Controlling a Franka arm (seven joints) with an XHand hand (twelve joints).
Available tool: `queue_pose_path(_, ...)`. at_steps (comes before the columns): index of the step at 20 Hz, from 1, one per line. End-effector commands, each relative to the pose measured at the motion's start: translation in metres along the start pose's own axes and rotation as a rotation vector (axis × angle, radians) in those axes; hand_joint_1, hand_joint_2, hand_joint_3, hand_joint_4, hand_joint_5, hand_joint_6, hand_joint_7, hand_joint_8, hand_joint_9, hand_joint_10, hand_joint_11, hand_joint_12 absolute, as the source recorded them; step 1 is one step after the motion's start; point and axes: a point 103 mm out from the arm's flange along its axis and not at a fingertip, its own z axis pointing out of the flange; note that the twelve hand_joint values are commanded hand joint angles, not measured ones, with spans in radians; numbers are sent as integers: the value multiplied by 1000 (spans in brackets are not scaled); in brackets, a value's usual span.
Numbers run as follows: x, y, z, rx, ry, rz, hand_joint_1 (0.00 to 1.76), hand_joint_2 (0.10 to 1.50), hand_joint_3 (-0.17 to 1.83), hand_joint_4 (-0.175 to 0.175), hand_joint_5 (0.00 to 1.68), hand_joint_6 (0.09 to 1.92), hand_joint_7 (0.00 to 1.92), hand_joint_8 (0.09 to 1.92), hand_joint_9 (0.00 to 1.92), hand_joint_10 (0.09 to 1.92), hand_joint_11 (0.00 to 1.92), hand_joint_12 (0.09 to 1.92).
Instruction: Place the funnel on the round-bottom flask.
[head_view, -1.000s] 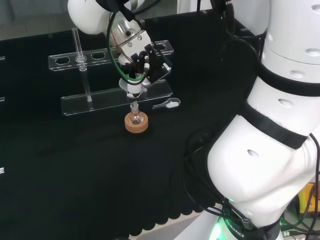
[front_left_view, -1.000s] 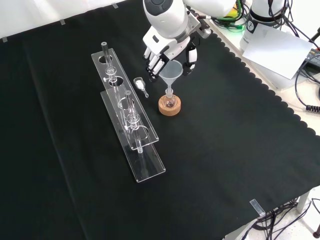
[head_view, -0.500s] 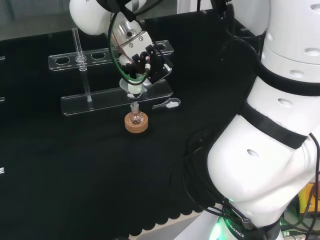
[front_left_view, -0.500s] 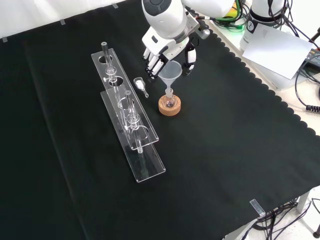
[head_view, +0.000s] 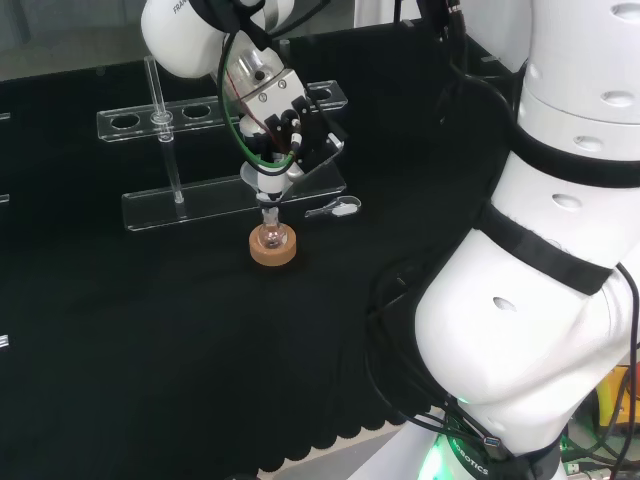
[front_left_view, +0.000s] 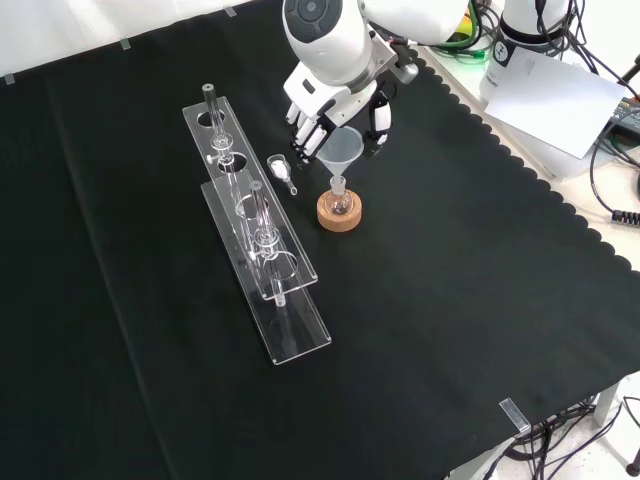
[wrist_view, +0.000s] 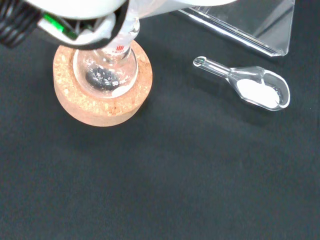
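Poised above the flask, the black and white hand (front_left_view: 335, 108) is seen with its fingers (front_left_view: 308, 128) and thumb curled around the rim of the clear cone-shaped funnel (front_left_view: 341, 150), which is pinched and carried upright. In the front view the funnel's narrow stem is directed straight down at the neck of the small clear round-bottom flask (front_left_view: 339, 201); whether the stem tip has already entered the neck or merely touches its mouth cannot be told. The flask is seated in a round cork ring stand (front_left_view: 338, 213) on the black-clothed tabletop (front_left_view: 450, 300), and the black cloth is seen through its bottom in the wrist view.

The insertion step is judged to be in hand: the funnel is aligned but has not been released. A short straight descent is called for next, with the stem kept centred in the neck, after which the fingers are to be spread so that the funnel is left resting on the flask.

Just beside the stand lies a small clear glass scoop holding white powder (wrist_view: 255, 87), and beyond it one clear plastic test-tube rack is set.
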Motion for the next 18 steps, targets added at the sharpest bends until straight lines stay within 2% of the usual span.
queue_pose_path(1, 0, 1, 3, 1, -1, 4, 993, 595, 774, 19, 537, 797, 594, 678, 958, 455, 713, 1256)
queue_pose_path(10, -1, 1, 5, 2, 7, 5, 987, 589, 773, -9, 437, 742, 530, 689, 901, 462, 694, 1263)
queue_pose_path(14, 0, 2, 6, 17, -5, 8, 976, 572, 784, -32, 358, 533, 463, 731, 828, 526, 669, 1277)
queue_pose_path(18, 3, 3, 6, 40, -8, 10, 960, 559, 786, -38, 342, 386, 408, 746, 761, 568, 637, 1295)
